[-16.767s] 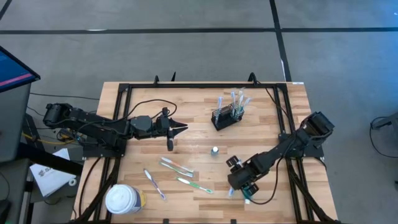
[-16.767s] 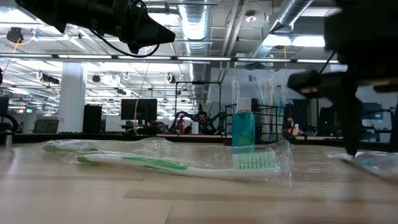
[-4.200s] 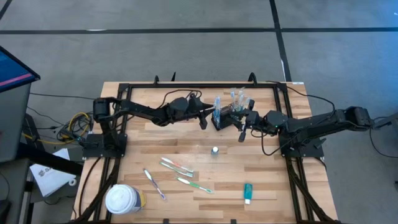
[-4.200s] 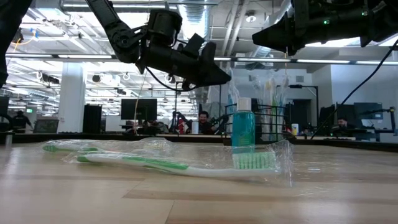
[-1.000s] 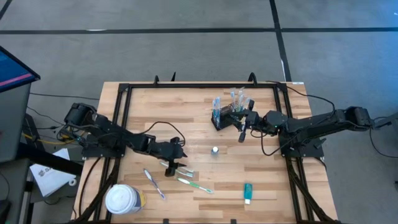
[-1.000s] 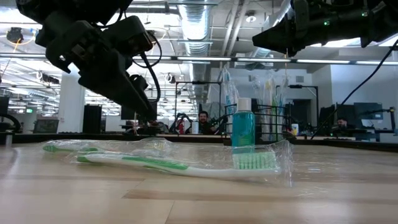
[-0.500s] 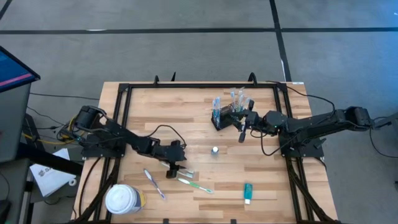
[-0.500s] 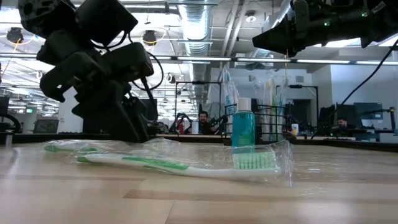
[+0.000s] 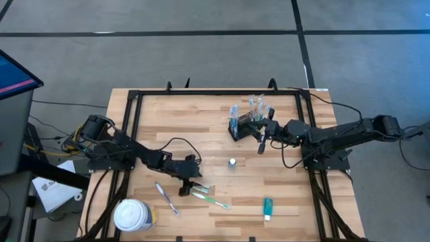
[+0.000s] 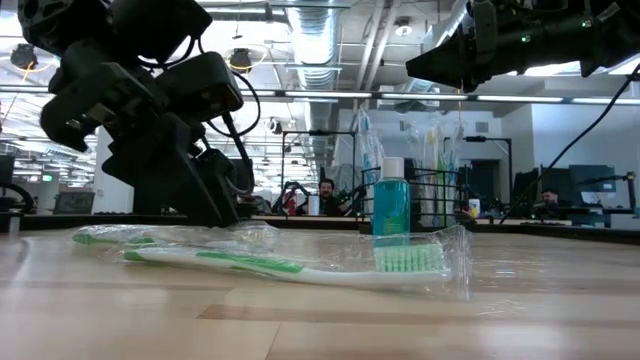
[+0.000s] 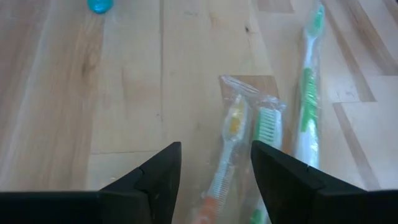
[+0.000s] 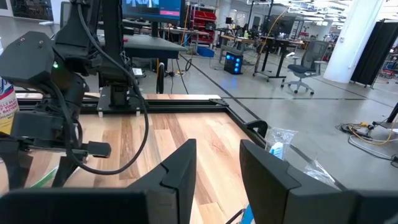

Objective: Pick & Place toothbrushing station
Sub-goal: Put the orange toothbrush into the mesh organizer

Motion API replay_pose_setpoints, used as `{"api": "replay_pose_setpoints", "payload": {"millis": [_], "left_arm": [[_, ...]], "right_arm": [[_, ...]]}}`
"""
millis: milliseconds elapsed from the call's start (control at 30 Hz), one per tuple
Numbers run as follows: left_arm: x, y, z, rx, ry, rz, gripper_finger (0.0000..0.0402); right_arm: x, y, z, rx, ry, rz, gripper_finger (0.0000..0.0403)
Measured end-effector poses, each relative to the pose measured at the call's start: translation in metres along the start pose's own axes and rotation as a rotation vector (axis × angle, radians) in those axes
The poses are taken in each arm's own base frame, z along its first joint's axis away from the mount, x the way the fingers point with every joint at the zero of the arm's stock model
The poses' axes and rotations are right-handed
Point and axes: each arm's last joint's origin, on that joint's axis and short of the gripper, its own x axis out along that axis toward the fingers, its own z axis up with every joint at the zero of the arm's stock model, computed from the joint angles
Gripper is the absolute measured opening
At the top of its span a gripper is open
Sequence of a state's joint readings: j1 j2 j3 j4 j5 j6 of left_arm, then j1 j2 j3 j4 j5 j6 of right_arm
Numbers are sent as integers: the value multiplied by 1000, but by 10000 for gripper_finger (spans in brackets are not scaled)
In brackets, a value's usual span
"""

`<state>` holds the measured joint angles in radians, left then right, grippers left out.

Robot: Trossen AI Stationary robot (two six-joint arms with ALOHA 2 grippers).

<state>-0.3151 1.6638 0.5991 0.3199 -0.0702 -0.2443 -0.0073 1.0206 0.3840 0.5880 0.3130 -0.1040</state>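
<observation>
Since a moment ago, the left gripper (image 9: 186, 187) has dropped low over the wrapped toothbrushes (image 11: 231, 149) near the table's front, jaws half open, holding nothing. It could go wrong here: three brushes lie close side by side in crinkly wrap, so the fingers may grab two, or pinch only plastic and slip. The right gripper (image 9: 263, 140) waits just beside the black caddy (image 9: 242, 126) at the back, jaws part open and empty. A small teal bottle (image 9: 232, 163) stands between brushes and caddy, right in the carry path. A big tub (image 9: 132, 215) sits at the front corner.
</observation>
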Motion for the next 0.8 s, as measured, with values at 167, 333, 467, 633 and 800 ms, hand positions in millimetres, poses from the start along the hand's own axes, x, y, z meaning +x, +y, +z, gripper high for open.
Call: {"api": "replay_pose_setpoints", "payload": {"millis": [167, 333, 467, 633, 800], "left_arm": [[0, -4, -1, 11, -1, 0, 179], [0, -5, -2, 68, -7, 34, 169], [1, -5, -3, 71, 1, 45, 162], [2, -5, -4, 72, 6, 45, 155], [4, -5, -6, 74, 12, 46, 144]], "right_arm": [[0, 0, 0, 0, 0, 0, 113], [0, 0, 0, 0, 0, 0, 113], [0, 0, 0, 0, 0, 0, 113], [0, 0, 0, 0, 0, 0, 113], [0, 0, 0, 0, 0, 0, 113]]}}
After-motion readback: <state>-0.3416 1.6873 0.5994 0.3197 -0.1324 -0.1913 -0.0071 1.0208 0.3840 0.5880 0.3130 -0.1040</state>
